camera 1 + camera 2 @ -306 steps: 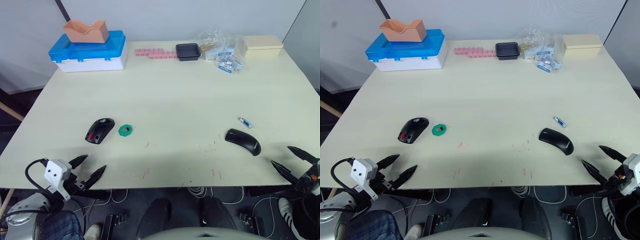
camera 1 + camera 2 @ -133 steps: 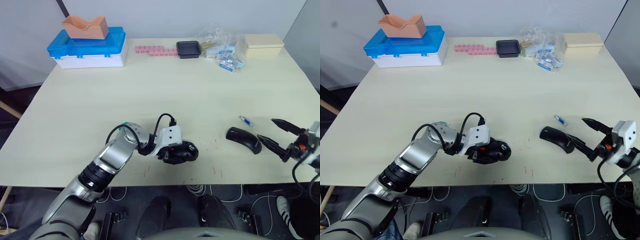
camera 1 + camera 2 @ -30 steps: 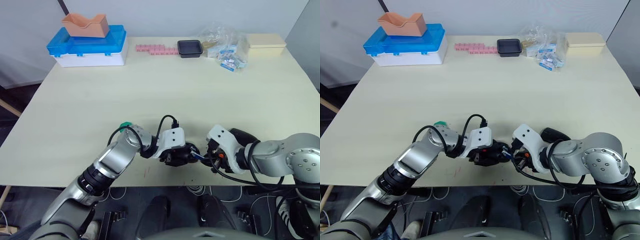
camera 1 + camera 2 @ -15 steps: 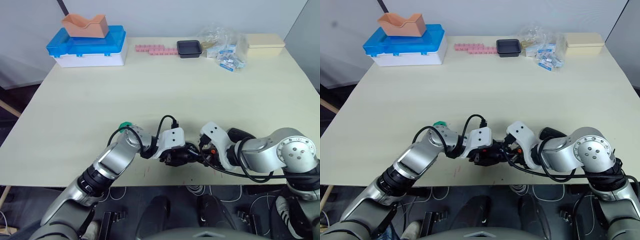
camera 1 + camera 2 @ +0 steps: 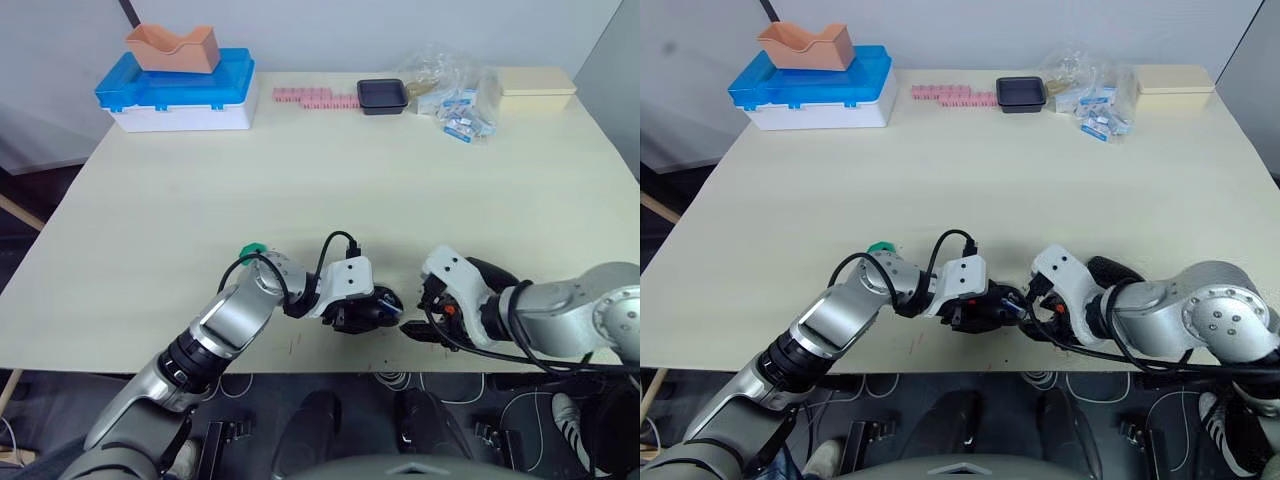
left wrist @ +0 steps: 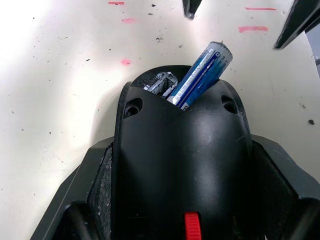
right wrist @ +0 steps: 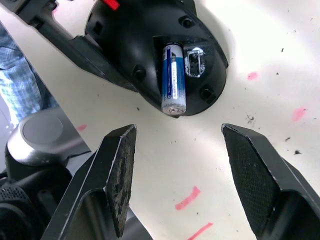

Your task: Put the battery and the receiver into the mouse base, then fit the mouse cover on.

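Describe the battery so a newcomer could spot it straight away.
Look at the near edge of the cream table, where the left gripper clamps the black mouse base with red marks. The slim blue-and-silver cylindrical battery lies slanted in its open bay, one end sticking past the shell's rim.

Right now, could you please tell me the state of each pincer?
Left pincer: shut on the black mouse-shaped base shell with a red mark.
Right pincer: open, holding nothing, just off the blue-and-silver cylindrical battery in that shell.

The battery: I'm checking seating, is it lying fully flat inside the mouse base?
No, the battery is tilted, its far end sticking out past the rim of the mouse base.
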{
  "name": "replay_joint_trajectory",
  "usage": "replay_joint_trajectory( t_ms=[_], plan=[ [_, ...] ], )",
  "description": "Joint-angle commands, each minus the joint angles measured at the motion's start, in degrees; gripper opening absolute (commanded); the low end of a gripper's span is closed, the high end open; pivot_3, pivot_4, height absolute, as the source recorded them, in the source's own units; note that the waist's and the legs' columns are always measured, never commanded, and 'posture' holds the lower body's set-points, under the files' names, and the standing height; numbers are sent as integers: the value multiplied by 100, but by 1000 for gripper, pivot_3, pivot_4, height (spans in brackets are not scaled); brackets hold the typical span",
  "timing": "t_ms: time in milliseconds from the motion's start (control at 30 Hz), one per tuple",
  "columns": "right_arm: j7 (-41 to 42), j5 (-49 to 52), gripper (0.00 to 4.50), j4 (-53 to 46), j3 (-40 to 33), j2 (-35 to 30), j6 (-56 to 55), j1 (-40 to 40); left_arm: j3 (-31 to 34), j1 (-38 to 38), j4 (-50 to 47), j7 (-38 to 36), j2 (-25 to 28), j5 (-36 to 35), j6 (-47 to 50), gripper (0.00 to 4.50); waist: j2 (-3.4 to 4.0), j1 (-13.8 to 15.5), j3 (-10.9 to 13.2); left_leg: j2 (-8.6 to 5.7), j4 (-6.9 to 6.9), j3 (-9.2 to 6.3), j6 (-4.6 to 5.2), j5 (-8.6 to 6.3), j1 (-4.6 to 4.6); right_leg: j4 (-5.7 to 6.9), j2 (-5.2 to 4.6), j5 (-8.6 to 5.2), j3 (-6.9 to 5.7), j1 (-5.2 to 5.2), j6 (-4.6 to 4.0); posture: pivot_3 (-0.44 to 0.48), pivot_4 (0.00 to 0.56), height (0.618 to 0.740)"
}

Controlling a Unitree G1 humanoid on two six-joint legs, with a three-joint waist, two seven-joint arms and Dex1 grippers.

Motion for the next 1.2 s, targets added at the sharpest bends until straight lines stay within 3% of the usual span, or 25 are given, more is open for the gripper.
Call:
replay_joint_trajectory(
  t_ms=[33, 167, 267, 300, 367, 433, 800, 1200],
  plan=[
    [1199, -1155, 2846, -534, -392, -152, -881, 503, -167, 16, 92, -61, -40, 12, -5, 2955, 0, 4, 0, 0, 0, -1, 0, 0, 0, 0, 1, -1, -1, 0, 1, 0, 150, 740],
    [2731, -2791, 2846, -726, -515, -94, -2494, 1585, -172, -22, 154, -97, -52, 15, -45, 2955, 0, 10, 0, 1, 1, 0, 0, 0, 1, 1, 1, -2, -1, 0, 3, 0, 150, 740],
    [3471, -3788, 1917, -569, -412, -14, -3474, 2205, -175, -37, 172, -119, -56, 23, -72, 2955, 0, 7, 0, 0, 2, 5, -1, 0, 3, 1, 0, -2, 1, 0, 5, 0, 150, 740],
    [3621, -4008, 1811, -510, -381, 42, -3707, 2335, -174, -37, 172, -123, -54, 23, -77, 2955, -1, 2, 0, 1, 2, 6, -1, 0, 4, 2, 0, -2, 2, 0, 5, 0, 150, 740],
    [4052, -4523, 600, -309, -321, 298, -4434, 2599, -173, -37, 174, -126, -54, 23, -81, 2955, -2, 2, 1, 4, 2, 9, -1, 0, 9, 2, 1, -2, 2, 2, 6, 0, 150, 740],
    [4492, -5246, 174, 18, -89, 462, -5269, 2755, -175, -27, 148, -123, -51, 18, -61, 2955, -2, 2, 1, 4, 2, 8, -1, 0, 11, 5, 2, -2, 2, 2, 5, 0, 150, 740],
    [5487, -6081, 174, 1285, 59, 1578, -6449, 2936, -198, -32, 139, -97, -84, 28, -9, 2955, -2, 5, 1, 5, 2, 10, -2, 1, 21, 8, 3, -2, 9, 9, 4, 0, 150, 740],
    [5801, -6709, 174, 2018, 194, 2060, -6797, 2953, -223, -17, 141, -68, -141, 31, 2, 2955, -3, 5, 0, 3, 2, 11, -3, 1, 27, 11, 3, -1, 12, 12, 4, 0, 150, 740]
  ],
)
